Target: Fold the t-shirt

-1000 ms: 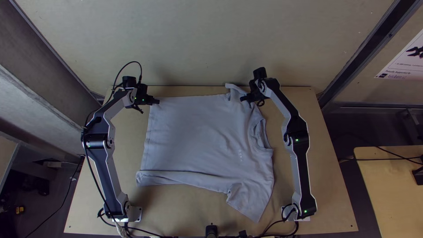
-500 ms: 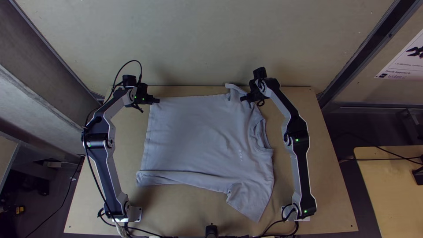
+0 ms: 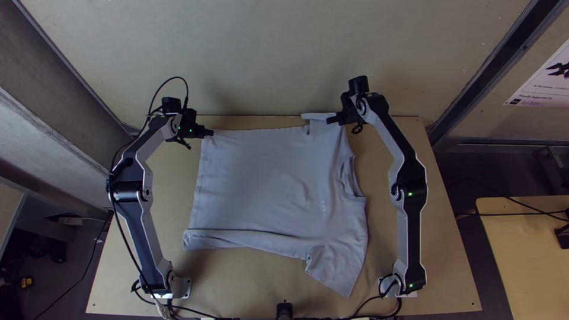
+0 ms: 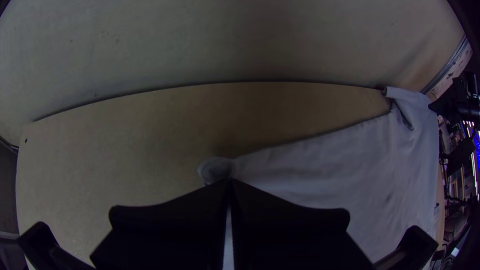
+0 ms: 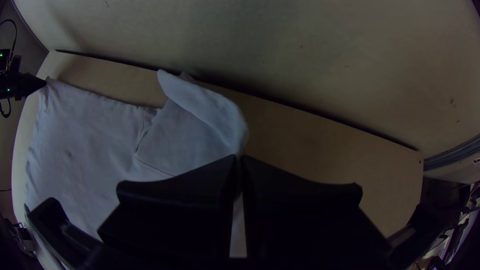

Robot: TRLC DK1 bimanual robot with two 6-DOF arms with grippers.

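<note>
Currently left end effector (image 3: pixel 211 133) grasps grey t-shirt (image 3: pixel 261 178) by hem corner, right end effector (image 3: pixel 329 121) grasps sleeve (image 3: pixel 317 117); small chest lettering (image 3: pixel 323 208) nearer right end effector

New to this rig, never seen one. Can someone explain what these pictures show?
It's a two-armed robot: left arm and right arm, both based at the near edge of a wooden table. The top view comes from a fixed camera overhead; each wrist view comes from a camera on that arm, looking past its own black fingers.

On the table lies a grey t-shirt, mostly spread, with its neck toward the right arm and a narrow fold along the near side. The left gripper is shut on the far hem corner, the right gripper on cloth by the far sleeve.
</note>
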